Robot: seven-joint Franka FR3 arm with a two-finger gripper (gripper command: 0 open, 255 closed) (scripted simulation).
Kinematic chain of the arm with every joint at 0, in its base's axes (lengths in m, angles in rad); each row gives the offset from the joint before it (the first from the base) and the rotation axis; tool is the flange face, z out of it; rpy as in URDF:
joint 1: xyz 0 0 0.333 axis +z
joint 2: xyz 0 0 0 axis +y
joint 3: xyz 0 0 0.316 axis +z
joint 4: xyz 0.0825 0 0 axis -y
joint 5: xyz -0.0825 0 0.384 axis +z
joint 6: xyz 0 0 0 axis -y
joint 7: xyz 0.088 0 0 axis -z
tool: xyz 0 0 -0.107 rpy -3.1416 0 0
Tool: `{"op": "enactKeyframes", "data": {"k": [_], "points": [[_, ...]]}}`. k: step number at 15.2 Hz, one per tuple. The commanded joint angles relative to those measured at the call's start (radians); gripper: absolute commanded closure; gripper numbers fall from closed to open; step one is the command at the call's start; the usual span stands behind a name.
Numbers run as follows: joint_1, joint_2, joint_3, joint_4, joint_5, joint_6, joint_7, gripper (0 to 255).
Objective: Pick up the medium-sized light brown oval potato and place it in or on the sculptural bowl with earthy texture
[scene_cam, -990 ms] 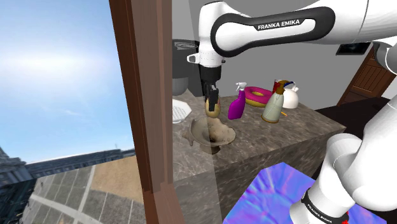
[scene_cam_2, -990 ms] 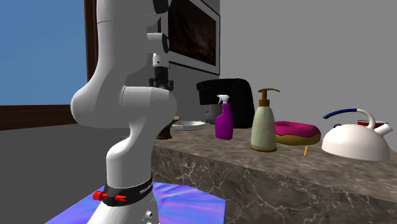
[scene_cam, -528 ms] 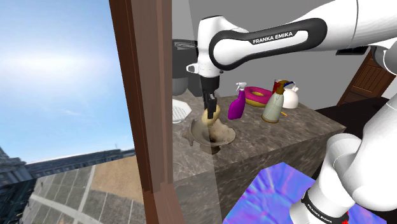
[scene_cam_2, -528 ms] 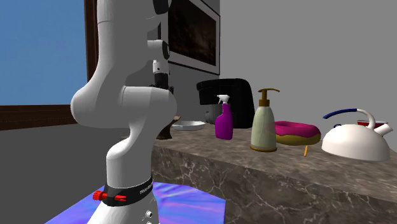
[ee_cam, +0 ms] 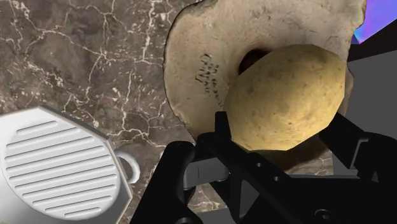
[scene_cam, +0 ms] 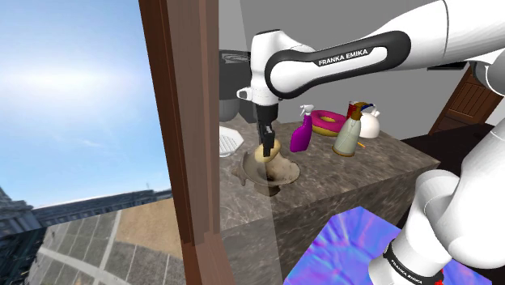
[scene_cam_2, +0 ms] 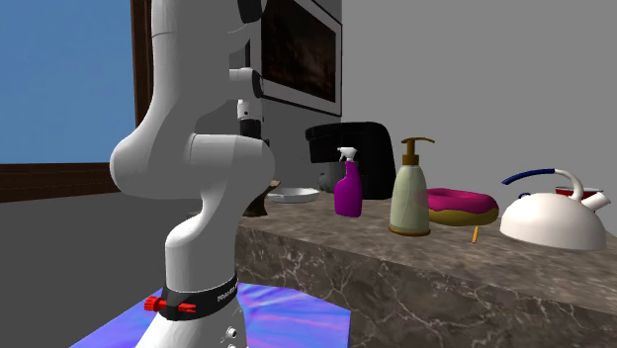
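Note:
My black gripper [ee_cam: 283,143] is shut on the light brown oval potato [ee_cam: 286,95], clasped between both fingers. Right beneath the potato lies the rough tan sculptural bowl [ee_cam: 203,70] with its dark hollow partly hidden behind the potato. In the shoulder view the gripper [scene_cam: 265,148] holds the potato [scene_cam: 273,147] just above the bowl [scene_cam: 279,172], which stands on the marble counter [scene_cam: 356,174] near its window-side end.
A white ribbed octagonal dish [ee_cam: 57,162] lies on the counter beside the bowl. Further along stand a purple spray bottle [scene_cam: 301,133], a soap dispenser [scene_cam: 347,133], a pink doughnut [scene_cam: 328,122] and a white kettle [scene_cam_2: 554,213]. A brown window frame [scene_cam: 182,138] borders the counter.
The gripper has come slightly further down with the potato, just over the bowl's hollow.

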Motion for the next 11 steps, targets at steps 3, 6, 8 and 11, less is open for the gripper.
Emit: {"op": "enactKeyframes", "data": {"k": [3,6,8,11], "points": [[0.000,0.000,0.000,0.000,0.000,0.001,0.000,255],[0.000,0.000,0.000,0.000,0.000,0.001,0.000,0],[0.000,0.000,0.000,0.000,0.000,0.001,0.000,0],[0.001,-0.004,0.002,0.062,0.001,-0.067,0.000,0]]}}
